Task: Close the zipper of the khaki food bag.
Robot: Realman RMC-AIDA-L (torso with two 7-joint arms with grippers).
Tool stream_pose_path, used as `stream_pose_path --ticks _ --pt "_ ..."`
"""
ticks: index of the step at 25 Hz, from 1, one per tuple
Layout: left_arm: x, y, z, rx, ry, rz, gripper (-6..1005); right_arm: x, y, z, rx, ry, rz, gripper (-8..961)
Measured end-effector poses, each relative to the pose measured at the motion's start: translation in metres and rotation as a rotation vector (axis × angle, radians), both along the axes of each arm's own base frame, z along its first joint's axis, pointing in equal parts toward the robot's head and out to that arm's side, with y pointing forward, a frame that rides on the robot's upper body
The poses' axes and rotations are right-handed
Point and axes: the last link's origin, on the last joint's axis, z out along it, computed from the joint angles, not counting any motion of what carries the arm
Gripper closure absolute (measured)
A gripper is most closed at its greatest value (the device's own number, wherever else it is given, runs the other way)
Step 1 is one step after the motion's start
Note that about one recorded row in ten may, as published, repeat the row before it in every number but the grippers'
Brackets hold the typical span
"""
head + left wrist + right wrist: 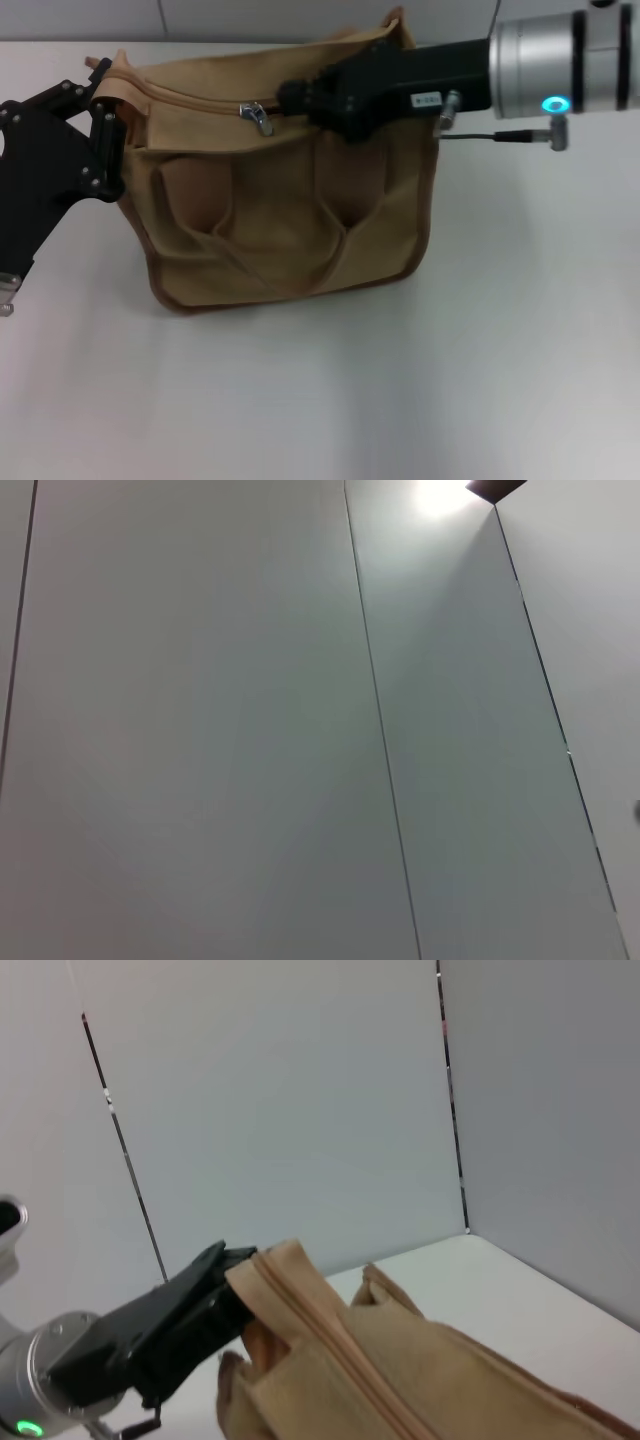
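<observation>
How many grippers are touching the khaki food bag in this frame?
2. The left gripper holds the khaki food bag at its left top corner; the right gripper is on the top seam beside the zipper pull tab.

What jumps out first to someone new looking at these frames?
A boxy tan canvas bag with brown trim stands mid-table on the white tabletop, a small silver zipper pull showing on its top seam. The black left gripper is at the bag's left top corner, and the black right gripper, on a silver arm, reaches across the top just right of the pull.
</observation>
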Motion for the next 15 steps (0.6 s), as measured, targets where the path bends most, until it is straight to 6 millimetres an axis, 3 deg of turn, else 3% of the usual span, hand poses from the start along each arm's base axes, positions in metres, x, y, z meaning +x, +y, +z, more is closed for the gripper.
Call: stream_pose_path --ticks 6,12,15 --pt "0.001 -0.001 0.000 -0.001 -0.001 -0.008 855 -0.012 0.008 -0.013 -0.063 -0.010 -0.037 904" --pt "0.001 -0.001 0.001 -0.001 -0.001 -0.013 854 -0.022 0.011 -0.024 -0.106 -0.040 -0.060 760" --pt "0.002 -0.002 0.001 -0.001 -0.004 -0.020 853 -0.024 0.010 -0.029 -0.127 -0.080 -0.058 765"
